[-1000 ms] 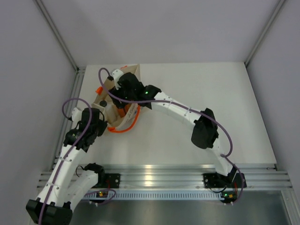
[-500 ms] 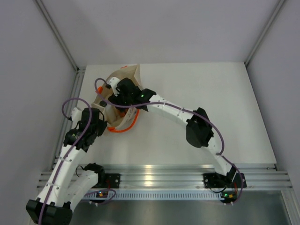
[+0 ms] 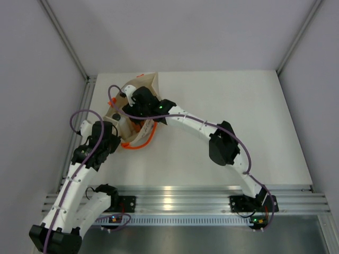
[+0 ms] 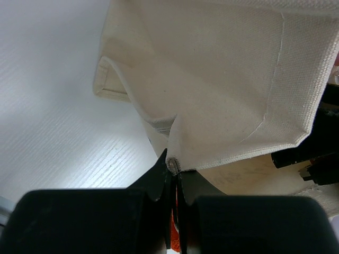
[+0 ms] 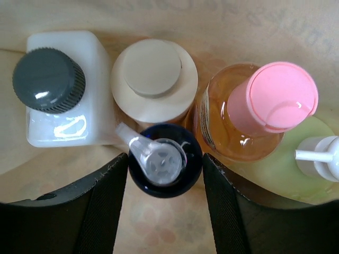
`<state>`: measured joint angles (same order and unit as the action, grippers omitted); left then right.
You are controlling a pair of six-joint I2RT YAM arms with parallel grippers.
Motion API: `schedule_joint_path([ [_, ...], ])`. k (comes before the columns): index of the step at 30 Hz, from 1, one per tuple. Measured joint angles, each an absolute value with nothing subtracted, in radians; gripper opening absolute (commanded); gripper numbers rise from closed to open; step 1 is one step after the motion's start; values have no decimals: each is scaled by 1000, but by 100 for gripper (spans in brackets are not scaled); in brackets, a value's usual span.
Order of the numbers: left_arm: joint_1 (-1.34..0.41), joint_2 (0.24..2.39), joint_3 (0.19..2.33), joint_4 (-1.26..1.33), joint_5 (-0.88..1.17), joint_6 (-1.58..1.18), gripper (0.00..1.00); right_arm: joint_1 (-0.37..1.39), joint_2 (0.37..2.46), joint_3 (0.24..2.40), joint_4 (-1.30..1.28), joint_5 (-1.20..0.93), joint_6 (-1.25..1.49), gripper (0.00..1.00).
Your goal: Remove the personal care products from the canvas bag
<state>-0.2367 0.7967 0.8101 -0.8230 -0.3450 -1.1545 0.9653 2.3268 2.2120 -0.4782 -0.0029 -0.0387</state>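
Reaching from above, the right arm (image 3: 196,124) bends across the white desk (image 3: 238,116) and dips its end into the open canvas bag (image 3: 151,84), which stands at the desk's far left corner. The left arm (image 3: 87,156) comes up along the left side to the bag's near edge, beside an orange handle (image 3: 139,147).

Seen from the left wrist, the left fingers (image 4: 173,177) are pressed together on a fold of the bag's beige cloth, pinching its hem. The cloth spreads up and away from them over the desk.

Seen from the right wrist, all five bottles stand upright and close together inside the bag. The right fingers (image 5: 108,196) sit on either side of the orange bottle's dark-blue top (image 5: 165,159), right against it; whether they already squeeze it I cannot tell. Behind it stands the cream squat bottle (image 5: 153,79), with the white bottle with the dark cap (image 5: 50,79) to its left and the peach bottle with the pink cap (image 5: 273,98) to its right. The yellow-green bottle with the white cap (image 5: 323,156) shows at the right edge.
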Motion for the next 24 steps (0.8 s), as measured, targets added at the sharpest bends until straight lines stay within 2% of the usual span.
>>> schedule_joint_path([
  [4,-237,797,811,-823,-345,-1152,0,965,2328,2200,-432,-5,-12,60],
  [8,-237,797,812,-824,-345,-1150,0,965,2328,2174,-378,-6,15,52],
  [13,-237,796,812,-823,-347,-1149,0,962,2328,2153,-337,-3,28,48],
  [16,-237,796,812,-823,-348,-1150,0,959,2325,2138,-313,1,27,37],
  [17,-237,796,812,-823,-348,-1150,0,958,2324,2133,-302,1,28,25],
  [20,-237,796,812,-823,-348,-1150,0,956,2323,2125,-277,6,29,0],
  [24,-237,796,812,-823,-349,-1150,0,956,2320,2121,-275,6,30,0],
])
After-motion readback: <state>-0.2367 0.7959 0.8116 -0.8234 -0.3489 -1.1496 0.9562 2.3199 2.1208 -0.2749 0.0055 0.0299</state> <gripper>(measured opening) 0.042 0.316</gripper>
